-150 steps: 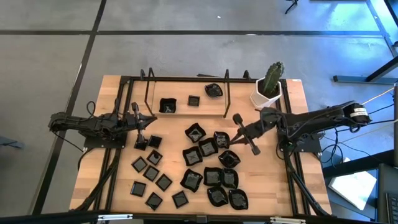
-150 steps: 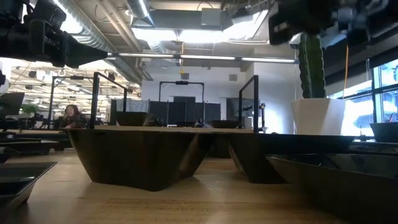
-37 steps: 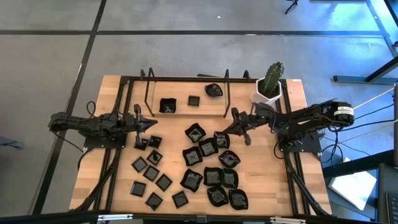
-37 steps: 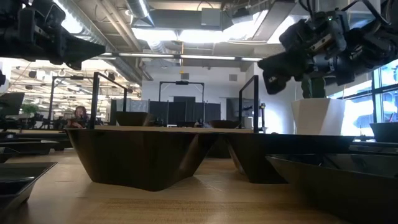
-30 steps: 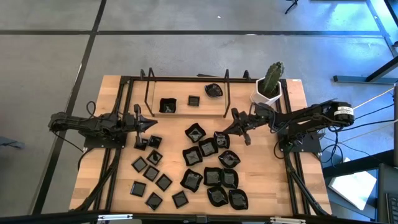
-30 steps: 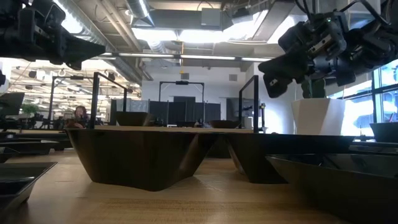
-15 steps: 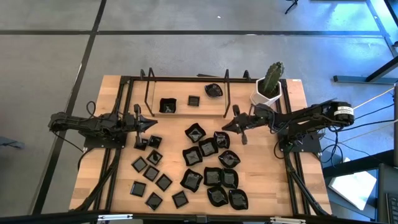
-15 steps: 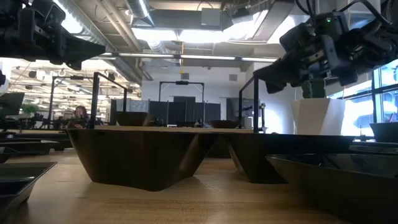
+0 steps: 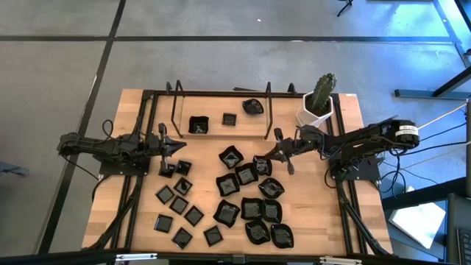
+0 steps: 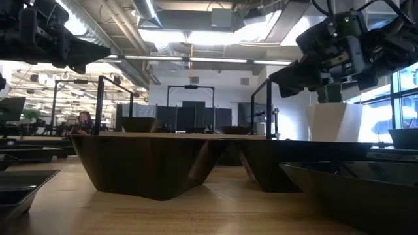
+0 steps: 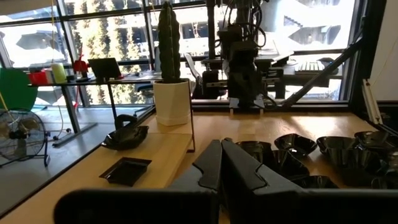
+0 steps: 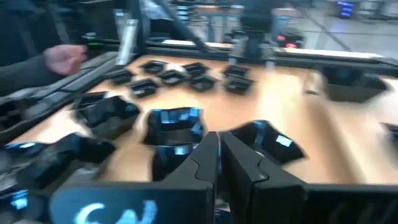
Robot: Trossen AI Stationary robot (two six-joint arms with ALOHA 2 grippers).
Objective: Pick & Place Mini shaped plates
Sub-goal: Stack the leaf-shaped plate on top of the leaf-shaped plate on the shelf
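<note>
Only three mini shaped plates [image 9: 229, 119] are lying on the rack [image 9: 221, 110]; most are waiting on the tabletop [image 9: 316, 213]. Right end effector [image 9: 285, 163] and left end effector [image 9: 166, 170] are closed, carrying nothing.

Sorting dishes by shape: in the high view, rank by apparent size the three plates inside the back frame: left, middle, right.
1. Left square plate and right wavy-edged plate: look alike, so unranked.
2. Middle flat square plate, clearly smallest.

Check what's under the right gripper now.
The right gripper hangs shut above the edge of the cluster of black plates. The wood right below its fingertips is covered from above.
</note>
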